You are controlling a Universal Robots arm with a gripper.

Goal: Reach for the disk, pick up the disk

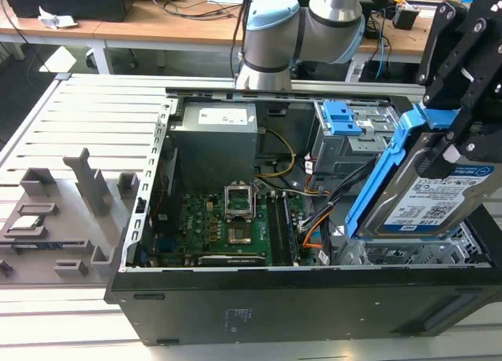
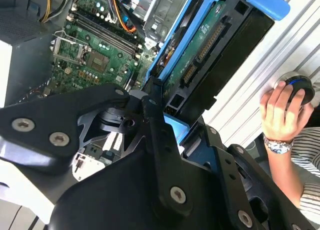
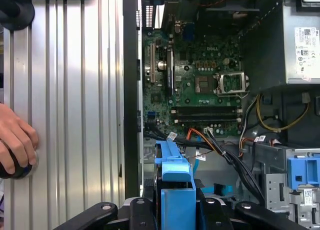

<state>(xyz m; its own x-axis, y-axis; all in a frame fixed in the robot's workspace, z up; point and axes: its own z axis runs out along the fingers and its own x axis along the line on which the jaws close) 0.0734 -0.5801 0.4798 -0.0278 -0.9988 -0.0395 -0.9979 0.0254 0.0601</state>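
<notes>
Your gripper [image 1: 451, 129] is clamped on the disk [image 1: 427, 192], holding it tilted and lifted above the open computer case [image 1: 235, 298] at the exterior view's right, clear of the motherboard [image 1: 227, 227].

Disk [image 3: 176, 190] clamped in gripper [image 3: 175, 210], over open case.
I see motherboard [image 3: 200, 85] beyond; a hand [image 3: 17, 145] on slatted table [image 3: 75, 90].

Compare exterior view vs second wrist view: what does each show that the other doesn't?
Exterior only: the disk's labelled face, the grey power supply, the blue drive-bay clips, grey fixtures on the slatted table.
Second wrist only: the disk's connector edge and a person's hand on a round knob.
Both: tool shut on the disk, lifted above the open case; the motherboard.
</notes>
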